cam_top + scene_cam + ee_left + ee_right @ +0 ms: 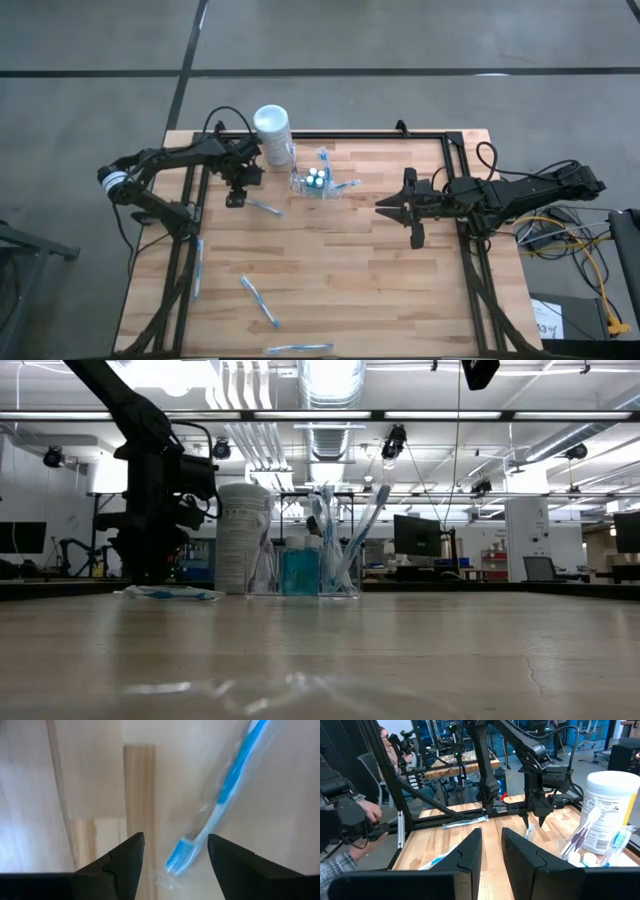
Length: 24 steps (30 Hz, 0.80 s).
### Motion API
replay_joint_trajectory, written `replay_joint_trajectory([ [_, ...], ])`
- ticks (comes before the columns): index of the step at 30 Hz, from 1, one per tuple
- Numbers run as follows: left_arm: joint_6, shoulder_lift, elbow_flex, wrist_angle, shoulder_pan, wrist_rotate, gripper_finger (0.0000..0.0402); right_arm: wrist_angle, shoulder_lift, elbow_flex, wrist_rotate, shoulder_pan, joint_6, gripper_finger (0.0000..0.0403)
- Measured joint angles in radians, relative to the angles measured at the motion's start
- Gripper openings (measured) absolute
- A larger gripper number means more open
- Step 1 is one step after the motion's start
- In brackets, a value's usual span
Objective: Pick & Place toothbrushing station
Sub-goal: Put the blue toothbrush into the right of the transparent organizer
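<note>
Left hand [236, 199] sits upper left of the counter [330, 290] in the high view, pointing down over a wrapped toothbrush [265, 208]; its fingers are spread wide with nothing between them, and the left wrist view shows that toothbrush [220, 805] lying on the wood in the gap, head end nearest the fingertips [131, 851]. Right hand [385, 206] is right of centre, well apart from everything, aimed toward the left side; its fingers [470, 852] stand a narrow gap apart and hold nothing. The clear holder [316, 183] stands upper centre of the counter, just right of the white canister [272, 131], with brushes and blue-liquid bottles in it; in the low view the holder [305, 565] is mid-frame, touching or just beside the canister [244, 538], cannot tell which. Neither hand touches the holder. More wrapped toothbrushes lie lower left: one [259, 301] mid-counter, one [299, 348] at the bottom edge. In the right wrist view, a person's hand [367, 817] shows at the left edge, off the counter.
</note>
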Motion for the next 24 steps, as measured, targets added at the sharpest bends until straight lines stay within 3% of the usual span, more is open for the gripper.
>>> replay_joint_trajectory([
  [17, -0.008, -0.005, -0.106, 0.047, 0.026, -0.011, 0.0223, 0.0, -0.001, 0.0, 0.0, 0.0, 0.0, 0.0081],
  [24, -0.055, -0.004, -0.12, 0.069, 0.027, -0.004, 0.017, 0.0, -0.001, 0.0, 0.0, 0.0, 0.0, 0.007],
])
